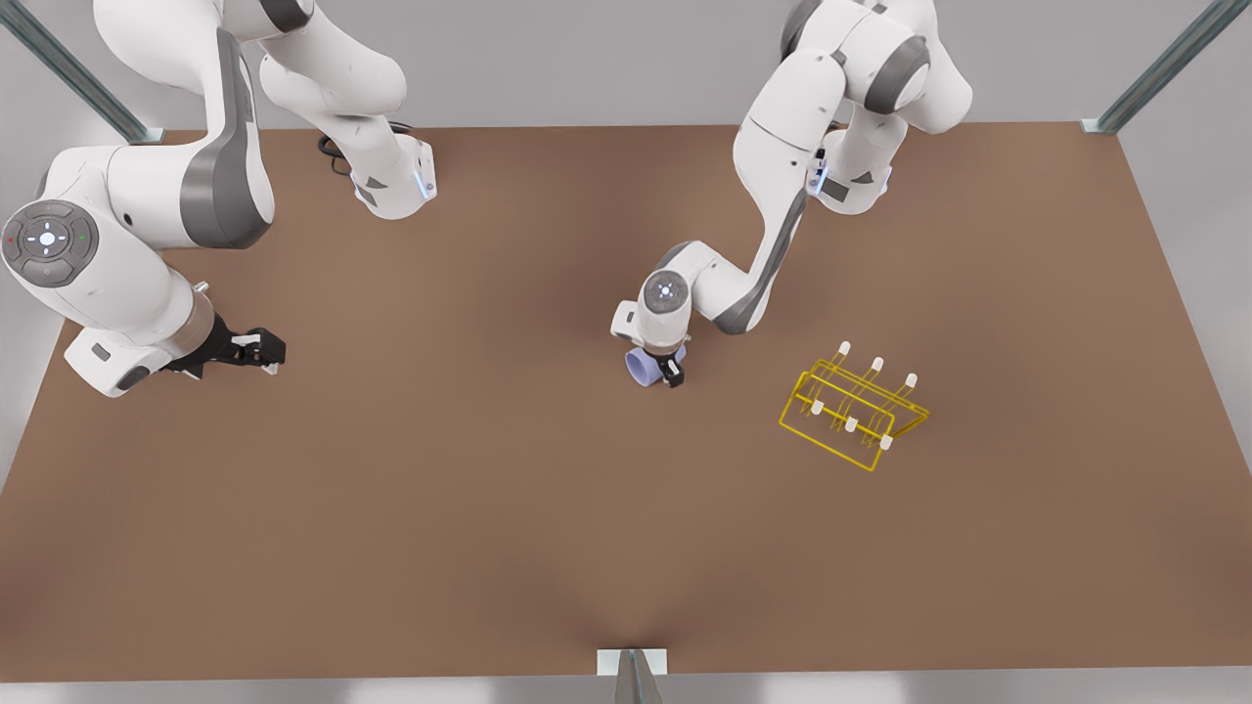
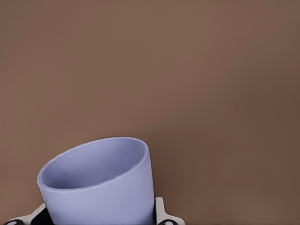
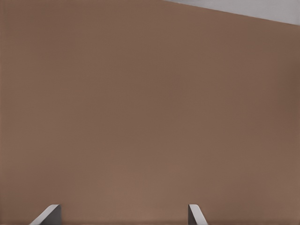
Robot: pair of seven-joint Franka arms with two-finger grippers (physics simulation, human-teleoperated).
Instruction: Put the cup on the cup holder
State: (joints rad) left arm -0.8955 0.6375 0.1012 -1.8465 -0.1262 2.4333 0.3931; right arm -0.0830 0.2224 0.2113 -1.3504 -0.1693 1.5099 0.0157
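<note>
The lavender-blue cup [image 1: 641, 369] is held near the table's middle by my left gripper [image 1: 668, 373], which is shut on it. In the left wrist view the cup [image 2: 101, 187] is tilted, with its open mouth facing away over bare table. The yellow wire cup holder [image 1: 853, 411], with white-tipped prongs, stands on the table toward the front view's right of the cup, well apart from it. My right gripper [image 1: 269, 352] waits at the front view's left above the table. It is open, and its fingertips [image 3: 196, 214] have nothing between them.
The brown table [image 1: 489, 508] reaches metal frame posts at the far corners [image 1: 1105, 122] and a bracket at the near edge [image 1: 632, 663]. The arms' bases stand along the far edge.
</note>
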